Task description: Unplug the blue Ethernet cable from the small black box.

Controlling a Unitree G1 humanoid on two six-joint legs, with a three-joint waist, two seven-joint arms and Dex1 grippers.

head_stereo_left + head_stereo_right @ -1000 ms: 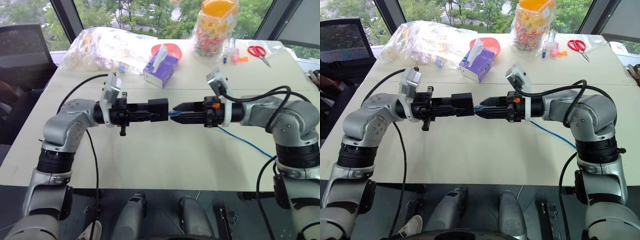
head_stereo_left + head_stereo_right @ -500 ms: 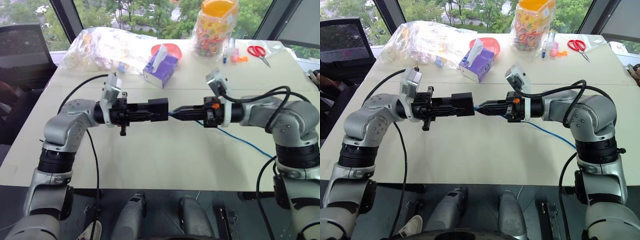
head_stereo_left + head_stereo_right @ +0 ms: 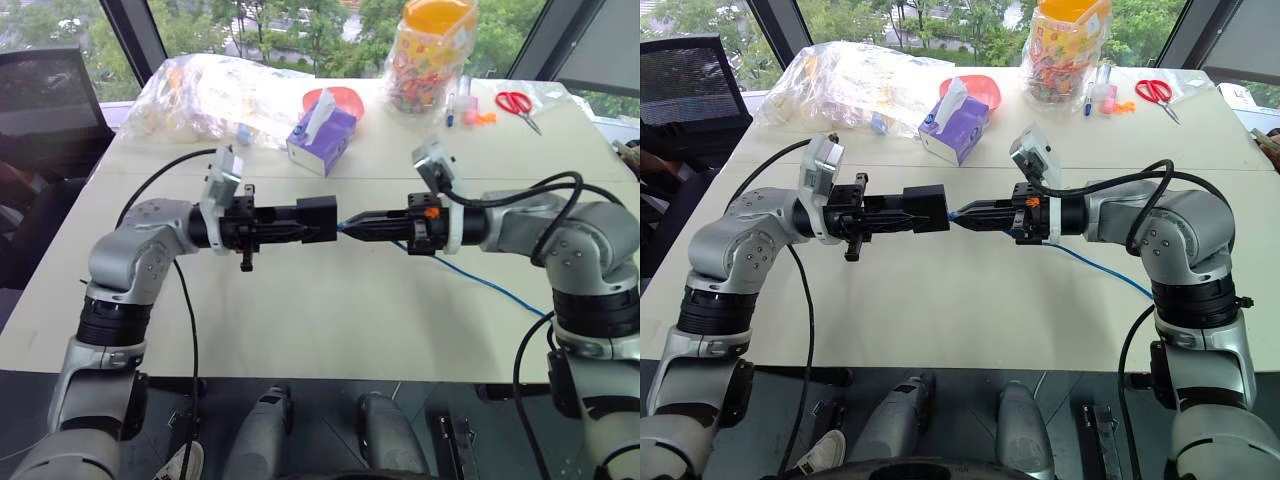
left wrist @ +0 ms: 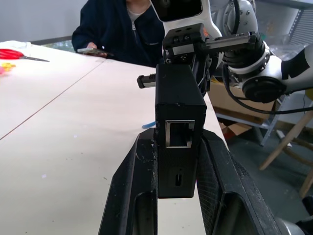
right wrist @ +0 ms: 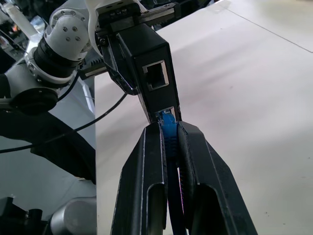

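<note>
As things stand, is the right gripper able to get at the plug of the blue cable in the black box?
Probably yes. The right gripper is shut on the blue Ethernet cable right at its plug, which still sits in the small black box. The left gripper holds that box, and nothing stands between them.

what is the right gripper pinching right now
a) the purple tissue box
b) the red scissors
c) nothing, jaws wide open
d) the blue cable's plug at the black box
d: the right gripper is shut on the blue Ethernet cable where it meets the small black box, held by the left gripper.
</note>
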